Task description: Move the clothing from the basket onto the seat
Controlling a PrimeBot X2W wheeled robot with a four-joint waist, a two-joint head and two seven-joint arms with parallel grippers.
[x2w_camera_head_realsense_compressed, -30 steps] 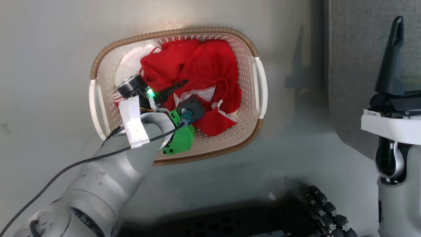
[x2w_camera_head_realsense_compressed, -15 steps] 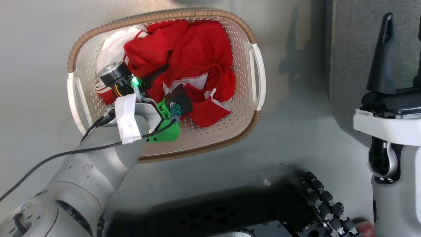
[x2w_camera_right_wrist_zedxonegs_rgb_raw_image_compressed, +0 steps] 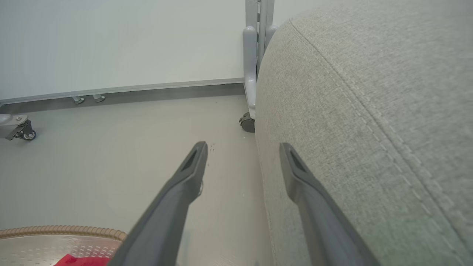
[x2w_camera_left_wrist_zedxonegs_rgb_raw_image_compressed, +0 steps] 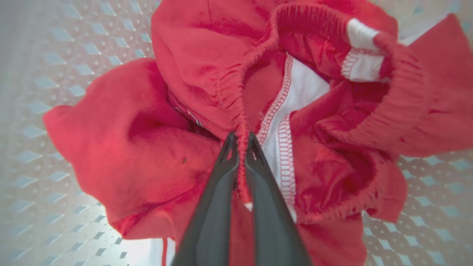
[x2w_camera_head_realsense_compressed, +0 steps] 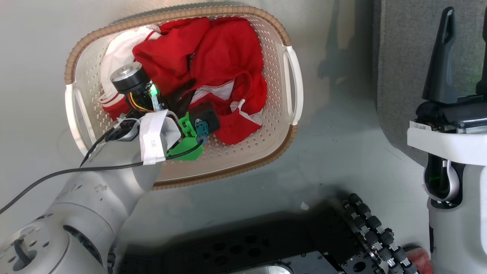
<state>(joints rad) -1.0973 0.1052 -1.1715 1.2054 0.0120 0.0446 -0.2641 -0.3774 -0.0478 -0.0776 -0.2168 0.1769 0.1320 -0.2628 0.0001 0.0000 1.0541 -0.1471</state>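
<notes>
The clothing, bright red with white trim, lies bunched in the cream perforated basket on the floor. My left gripper reaches down into the basket. The left wrist view shows my left gripper shut on a gathered red elastic hem of the clothing. My right gripper stands open and holds nothing at the right, beside the light grey seat. In the right wrist view my right gripper points past the rounded corner of the seat, with the basket at the lower left.
My black base with its rollers sits below the basket. Beyond the seat, a grey wheeled frame leg stands by the white wall, and another caster sits at the far left. Pale grey floor lies between basket and seat.
The head camera has shifted, so the basket sits further left and higher in the picture. My left gripper's fingers have sunk deeper into the red fabric. The right gripper stays beside the seat.
</notes>
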